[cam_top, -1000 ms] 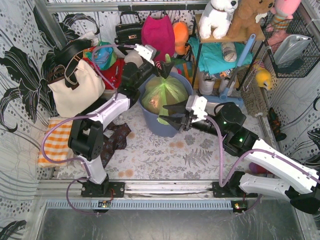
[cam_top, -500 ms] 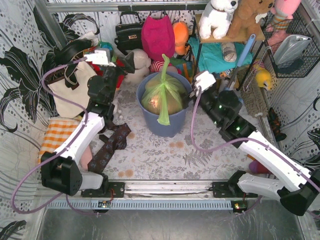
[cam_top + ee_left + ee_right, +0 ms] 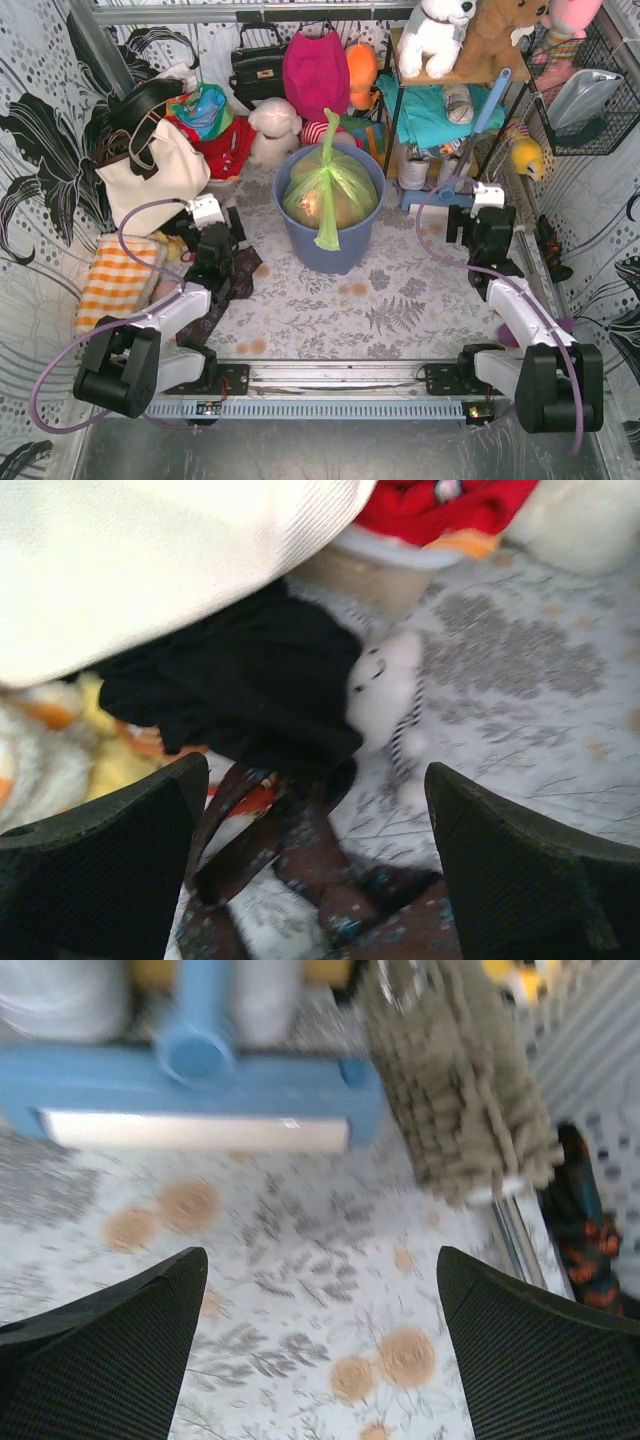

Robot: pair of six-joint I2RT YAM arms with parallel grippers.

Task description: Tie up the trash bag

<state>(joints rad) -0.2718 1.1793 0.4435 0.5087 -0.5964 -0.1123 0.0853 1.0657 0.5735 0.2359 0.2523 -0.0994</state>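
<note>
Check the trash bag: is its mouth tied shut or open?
Looks tied shut: the trash bag is gathered to a knot in the bin, one tail sticking up, one hanging over the front.

The bin (image 3: 335, 255) hides the lower part of the trash bag (image 3: 325, 195); both wrist views are blurred, the fingers (image 3: 90, 880) cut off below

The trash bag (image 3: 325, 195) sits in the bin (image 3: 345, 258) mid-table (image 3: 400, 312). A tote bag (image 3: 150, 180) stands left of it, a shelf (image 3: 462, 73) behind right, a folded cloth (image 3: 115, 282) front left.
</note>
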